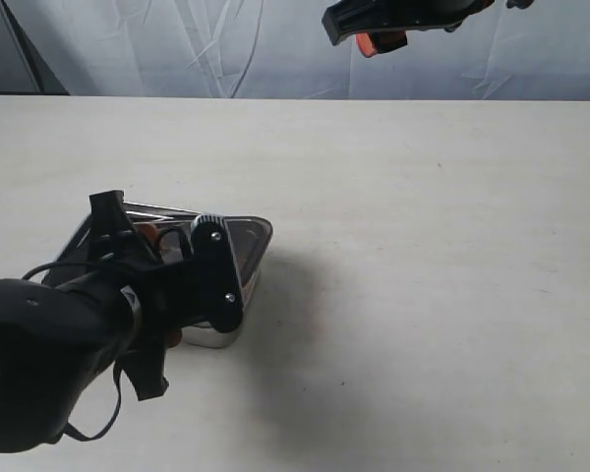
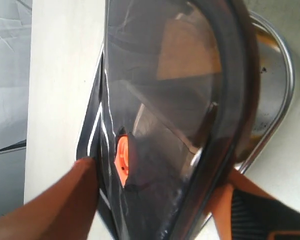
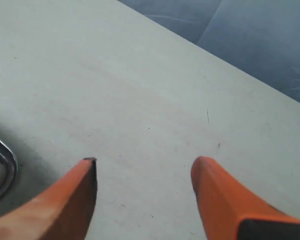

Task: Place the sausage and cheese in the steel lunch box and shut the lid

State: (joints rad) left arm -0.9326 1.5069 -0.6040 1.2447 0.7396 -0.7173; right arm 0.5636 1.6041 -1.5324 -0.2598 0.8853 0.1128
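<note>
The dark translucent lid [image 2: 165,100] lies slightly askew over the steel lunch box [image 2: 277,95], its orange valve [image 2: 122,157] showing. My left gripper [image 2: 157,172] straddles one corner of the lid, part open, with one orange finger on either side. In the exterior view the left gripper [image 1: 162,285] covers most of the lid [image 1: 248,241] and the box [image 1: 211,339]. An orange-tan shape shows dimly through the lid; I cannot make out the sausage or the cheese. My right gripper [image 3: 142,167] hangs open and empty above bare table, high at the back in the exterior view [image 1: 379,39].
The pale table [image 1: 423,246] stretches right of the box. A grey-blue cloth backdrop [image 1: 226,44] runs behind the table's far edge. A corner of the box rim [image 3: 5,165] shows beside my right gripper's fingers.
</note>
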